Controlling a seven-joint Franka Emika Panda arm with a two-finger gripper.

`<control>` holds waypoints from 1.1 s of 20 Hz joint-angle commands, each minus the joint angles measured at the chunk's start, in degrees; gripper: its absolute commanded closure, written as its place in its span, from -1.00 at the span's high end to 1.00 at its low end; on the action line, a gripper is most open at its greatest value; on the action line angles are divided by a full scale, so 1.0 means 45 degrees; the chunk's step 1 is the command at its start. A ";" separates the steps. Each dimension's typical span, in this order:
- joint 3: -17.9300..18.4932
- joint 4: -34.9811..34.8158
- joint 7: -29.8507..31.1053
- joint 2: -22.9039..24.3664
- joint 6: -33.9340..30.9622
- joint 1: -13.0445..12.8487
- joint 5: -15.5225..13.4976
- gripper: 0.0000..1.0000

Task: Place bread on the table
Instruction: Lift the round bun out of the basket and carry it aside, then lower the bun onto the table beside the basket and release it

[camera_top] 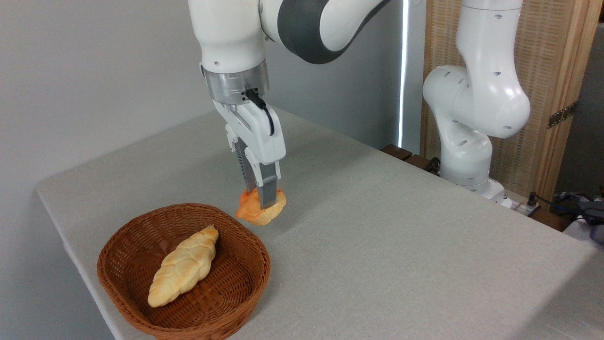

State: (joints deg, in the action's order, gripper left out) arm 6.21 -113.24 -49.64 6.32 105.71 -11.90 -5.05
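While the gripper [264,200] grips the bread [261,209] well above the table [377,245], just beside the basket [141,245] holding a loaf [184,265], the placing step appears not yet complete; the next move calls for lowering the bread, opening the jaws and lifting clear.

1 fixed camera, raised, near table [401,245] corner
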 commanded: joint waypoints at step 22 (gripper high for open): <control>-0.0482 -0.0871 0.1694 -0.0525 0.0396 -0.0245 0.0047 1.00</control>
State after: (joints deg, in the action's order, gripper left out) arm 3.94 -117.53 -42.71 3.58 106.66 -12.81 -5.03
